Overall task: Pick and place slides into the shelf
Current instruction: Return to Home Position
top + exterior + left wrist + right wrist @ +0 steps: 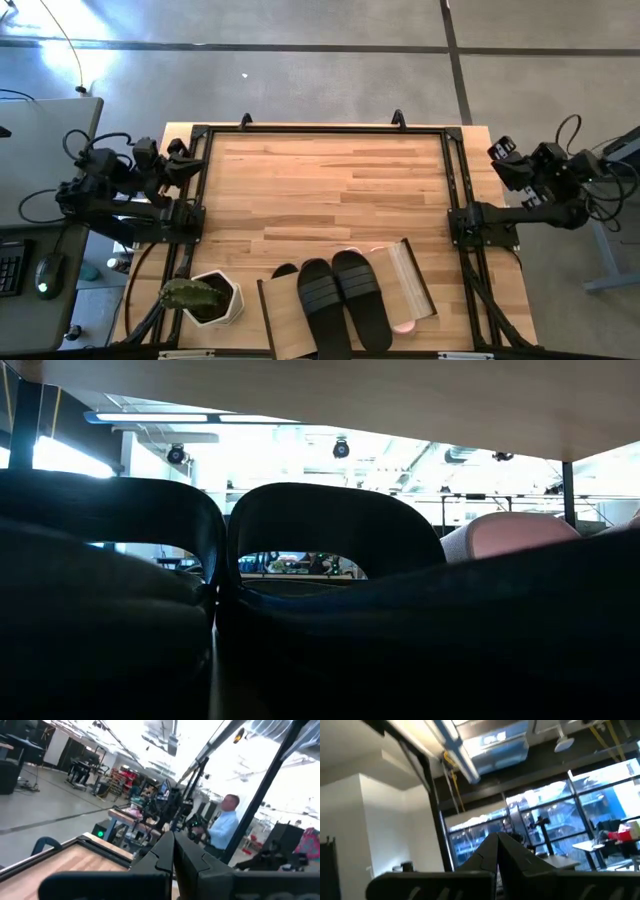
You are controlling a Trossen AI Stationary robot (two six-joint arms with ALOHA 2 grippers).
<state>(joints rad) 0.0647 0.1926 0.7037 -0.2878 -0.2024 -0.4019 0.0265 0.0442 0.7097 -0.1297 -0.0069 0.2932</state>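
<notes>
Slides point(345, 300) on shelf point(283, 318), worktop point(330, 190) near edge, midway between left tool point(173, 840) and right tool point(497, 840) (both pressed together, well apart).

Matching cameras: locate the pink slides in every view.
High view: pink slides peek from under the shelf, bottom centre.
Low view: right of centre, behind black slides.
Left wrist view: not in it.
Right wrist view: not in it.
Shared landmark: the shelf's top panel, overhead in the low view.

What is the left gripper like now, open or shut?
Shut. In its wrist view the left gripper's two dark fingers meet with no gap, holding nothing. The right gripper waits aside.
</notes>
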